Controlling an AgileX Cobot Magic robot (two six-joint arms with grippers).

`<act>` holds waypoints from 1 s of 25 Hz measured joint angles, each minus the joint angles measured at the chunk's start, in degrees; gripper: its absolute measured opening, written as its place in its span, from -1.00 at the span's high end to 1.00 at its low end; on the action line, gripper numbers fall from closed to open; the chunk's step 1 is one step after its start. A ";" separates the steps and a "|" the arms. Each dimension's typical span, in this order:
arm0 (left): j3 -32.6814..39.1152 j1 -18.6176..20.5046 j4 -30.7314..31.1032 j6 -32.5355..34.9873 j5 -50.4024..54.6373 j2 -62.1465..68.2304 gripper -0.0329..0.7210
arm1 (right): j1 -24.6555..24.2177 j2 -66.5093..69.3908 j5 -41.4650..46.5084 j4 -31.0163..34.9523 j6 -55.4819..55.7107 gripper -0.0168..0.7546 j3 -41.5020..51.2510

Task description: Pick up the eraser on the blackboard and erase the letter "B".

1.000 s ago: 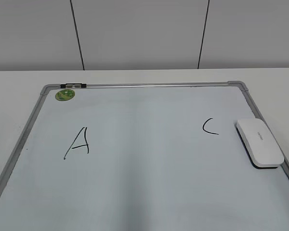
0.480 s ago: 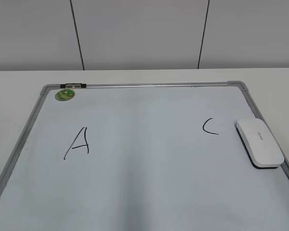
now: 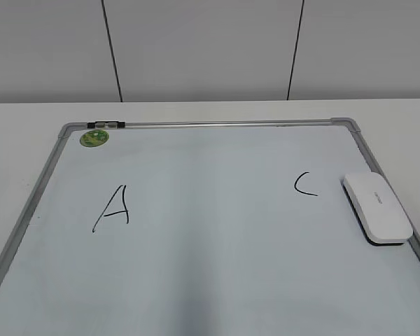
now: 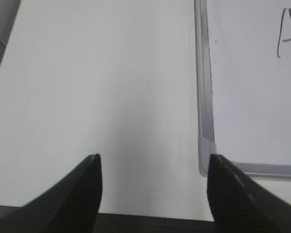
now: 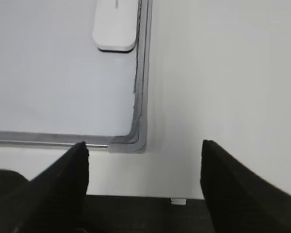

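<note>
Exterior view: the whiteboard (image 3: 210, 124) lies flat on the white desk (image 3: 28, 115). A black "A" (image 3: 113, 208) sits on its left half and a black "C" (image 3: 305, 184) on its right half. Between them the surface is bare; no letter "B" can be seen. The eraser (image 3: 376, 207) lies on the board at its right edge, just right of the "C", felt side down. A small green magnet (image 3: 94, 138) sits at the far left corner. Neither arm appears here.

Left wrist view: the left gripper (image 4: 154, 170) hangs over bare desk just outside the board's near left corner, jaws apart and empty. Part of the "A" shows at the top right.

Right wrist view: the right gripper (image 5: 144, 160) hangs over the board's near right corner, jaws apart and empty. The eraser (image 5: 115, 24) lies well ahead, beside the frame.

Progress: judging by the blank middle and the eraser at rest untouched, the erasing looks done, and nothing seems left.
</note>
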 joint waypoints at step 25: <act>0.00 1.16 0.00 0.00 1.04 -14.01 -0.44 | -4.14 -13.48 0.63 0.00 0.00 -0.43 0.00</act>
